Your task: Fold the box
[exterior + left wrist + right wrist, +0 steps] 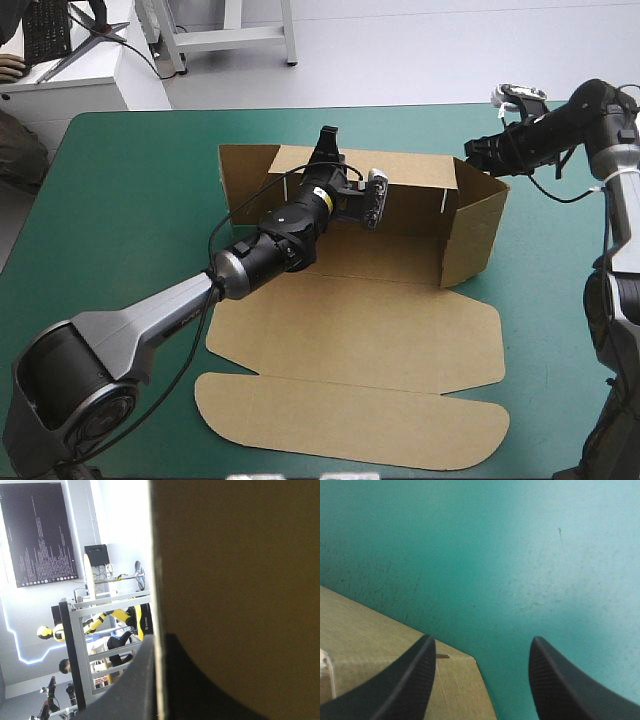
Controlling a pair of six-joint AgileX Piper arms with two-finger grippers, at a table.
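Box (400,330), brown board, half raised: lies at the middle of the teal-green cover (120,200). Stands up along its far side as a long wall (410,200), with a short flap (245,168) upright at the far left corner and the right end wall (478,235) also up, swung outward at an angle. Lies flat from the base toward the near side, ending in a rounded lid panel (350,430) at the box's near end. Left gripper (328,140): reaches across the box's base from the near left, clenched on the top edge of the long wall, left of that wall's middle. From the left wrist, pinches the board's edge with one black finger (132,690) on each side, board filling the right half of the view. Right gripper (478,150): hovers just beyond the box's far right corner, released, grasping nothing. From the right wrist, shows both black fingers (555,680) apart, bare cover between them and a corner of the box beside one finger. Touching the box or just off it: cannot tell.
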